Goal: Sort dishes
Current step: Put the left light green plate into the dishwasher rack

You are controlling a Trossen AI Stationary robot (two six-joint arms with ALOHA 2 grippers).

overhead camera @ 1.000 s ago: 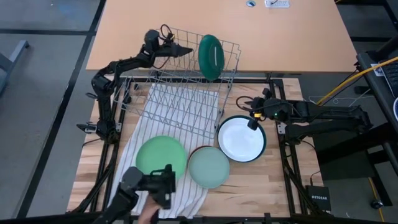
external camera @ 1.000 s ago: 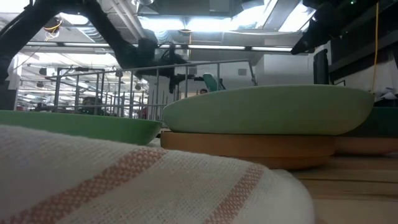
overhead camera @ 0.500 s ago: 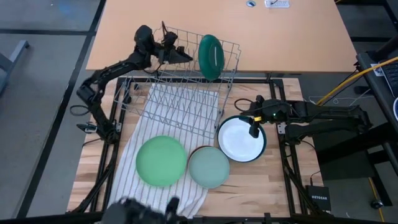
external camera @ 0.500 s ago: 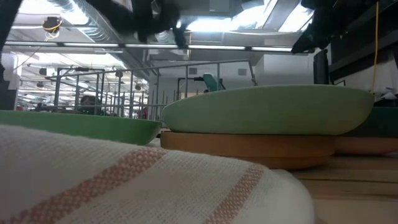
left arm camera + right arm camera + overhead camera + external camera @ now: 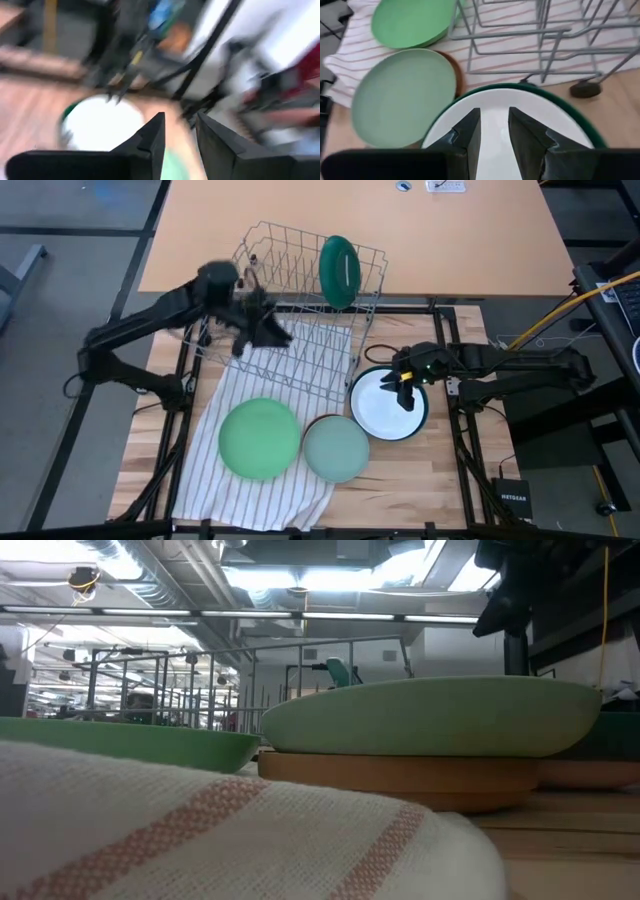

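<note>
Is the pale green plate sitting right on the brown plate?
Touching. The low view shows the pale green plate resting flat on the brown plate with no gap between them; from above, only a brown edge peeks out.

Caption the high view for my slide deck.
Right gripper over white dark-rimmed plate; dark green plate upright in grey wire rack.

The plates [image 5: 259, 438] looked like smooth, matt plastic; the rack [image 5: 300, 350] was thin grey wire. A woven, striped cloth [image 5: 200, 830] lay soft and coarse over the pale planked wood surface [image 5: 470, 470].
</note>
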